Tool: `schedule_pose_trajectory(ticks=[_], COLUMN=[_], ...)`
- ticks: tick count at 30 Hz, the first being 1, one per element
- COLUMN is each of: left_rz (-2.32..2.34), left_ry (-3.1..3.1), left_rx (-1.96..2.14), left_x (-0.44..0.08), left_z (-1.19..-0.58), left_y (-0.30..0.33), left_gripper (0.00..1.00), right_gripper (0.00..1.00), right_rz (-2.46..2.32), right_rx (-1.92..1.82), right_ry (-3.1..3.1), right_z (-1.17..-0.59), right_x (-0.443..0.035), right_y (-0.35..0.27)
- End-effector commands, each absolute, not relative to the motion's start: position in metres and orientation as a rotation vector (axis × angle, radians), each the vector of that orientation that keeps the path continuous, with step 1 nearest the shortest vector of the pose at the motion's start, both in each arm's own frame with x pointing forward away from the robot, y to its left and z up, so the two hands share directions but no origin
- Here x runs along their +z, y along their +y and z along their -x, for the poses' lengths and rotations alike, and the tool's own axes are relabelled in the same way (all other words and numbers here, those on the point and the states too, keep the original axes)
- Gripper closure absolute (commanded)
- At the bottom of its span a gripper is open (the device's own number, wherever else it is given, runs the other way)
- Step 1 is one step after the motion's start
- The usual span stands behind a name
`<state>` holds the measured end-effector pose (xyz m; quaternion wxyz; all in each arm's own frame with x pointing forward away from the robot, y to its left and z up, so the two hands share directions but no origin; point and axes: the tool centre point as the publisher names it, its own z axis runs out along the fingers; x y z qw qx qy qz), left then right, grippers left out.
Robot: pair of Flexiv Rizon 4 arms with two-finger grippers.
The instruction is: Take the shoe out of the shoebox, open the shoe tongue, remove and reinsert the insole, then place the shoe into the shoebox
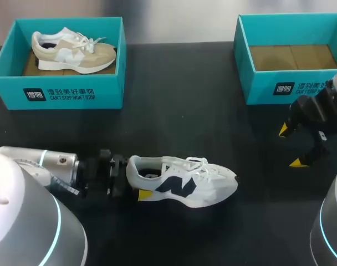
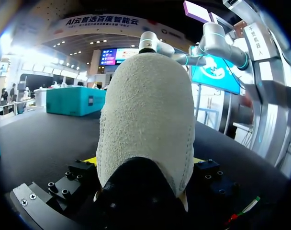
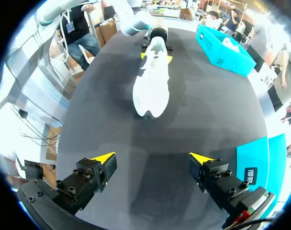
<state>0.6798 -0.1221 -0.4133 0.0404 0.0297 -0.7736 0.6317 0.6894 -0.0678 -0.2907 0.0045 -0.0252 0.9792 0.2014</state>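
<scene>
While the two teal boxes take up the far corners, the black table point(image 1: 185, 122) lies open across its middle and along the near edge. There the white shoe point(image 1: 182, 183) lies on its sole, heel to the left and toe to the right, well apart from both boxes. The empty shoebox point(image 1: 279, 88) stands at the far right. The second shoebox point(image 1: 63, 91) at the far left holds a beige shoe point(image 1: 74, 51). The left arm comes in low and level from the near left, and the left gripper point(image 1: 139, 182) sits at the shoe's heel. In the left wrist view the heel fills the space between its fingers, with a sliver of yellow tip against each side, so it pinches the white shoe point(image 2: 145, 110) at the heel. The right arm enters from the right edge, and the right gripper point(image 1: 291, 146) hangs just near of the empty shoebox with its fingers spread wide and nothing between them. In its wrist view the shoe point(image 3: 150, 86) lies well ahead of the right gripper point(image 3: 152, 160), toe toward it.
</scene>
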Motion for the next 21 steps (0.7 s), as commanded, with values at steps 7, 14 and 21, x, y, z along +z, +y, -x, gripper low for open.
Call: schedule_pose_trajectory(ticks=[7,14,21], left_rz=[-0.038,-0.038,-0.038], left_ry=[-2.343,-2.343,-2.343], left_rx=[1.911,1.911,1.911], left_x=[-0.4138,-0.4138,-0.4138], left_z=[-0.6893,-0.6893,-0.6893], left_y=[-0.1227,-0.1227,-0.1227], left_gripper=[1.00,1.00,1.00], right_gripper=[0.00,0.00,0.00], right_rz=[0.078,0.078,0.078], right_rx=[0.626,0.626,0.626], right_ry=[3.069,3.069,3.069], right_z=[-0.6891,-0.6891,-0.6891], right_x=[-0.2906,-0.2906,-0.2906], right_y=[-0.0671,-0.0671,-0.0671])
